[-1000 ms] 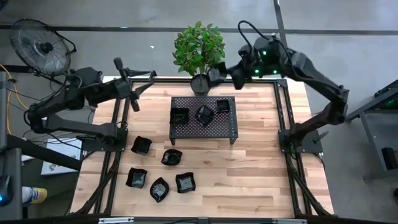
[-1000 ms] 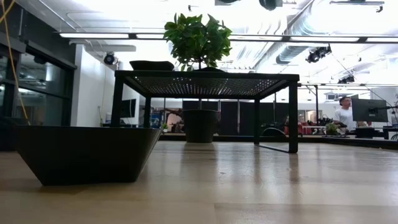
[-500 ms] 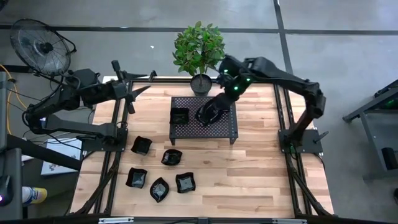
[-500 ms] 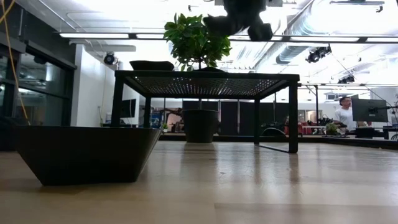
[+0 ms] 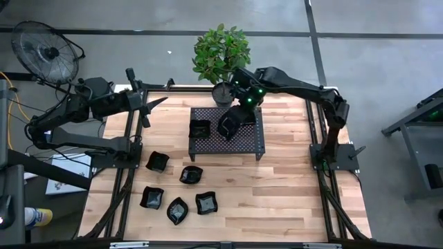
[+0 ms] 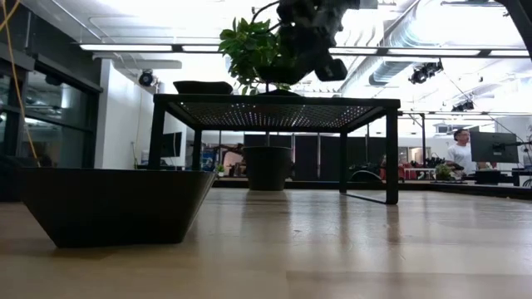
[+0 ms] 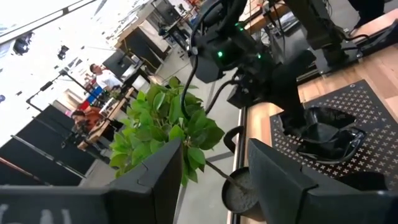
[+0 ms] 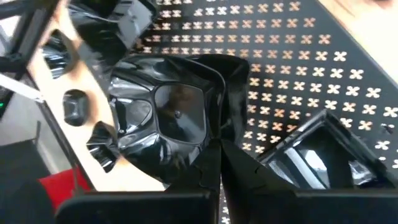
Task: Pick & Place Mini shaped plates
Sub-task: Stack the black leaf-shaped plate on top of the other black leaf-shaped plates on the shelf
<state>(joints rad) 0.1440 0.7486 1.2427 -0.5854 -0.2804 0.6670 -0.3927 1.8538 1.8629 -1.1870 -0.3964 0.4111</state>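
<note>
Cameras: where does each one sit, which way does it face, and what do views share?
High: overhead, straight down; both arms, rack.
Low: table height, level across; right pincer above rack.
Left wrist: looks past its open pincer at plant.
Right wrist: down past shut pincer onto wavy plate.
All four show the rack.

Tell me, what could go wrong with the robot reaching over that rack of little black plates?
The right tool, shut, holds a glossy plate just above the rack. It might nudge that plate into the square plate beside it. The plant is near the arm, so a swing could brush its leaves.
</note>
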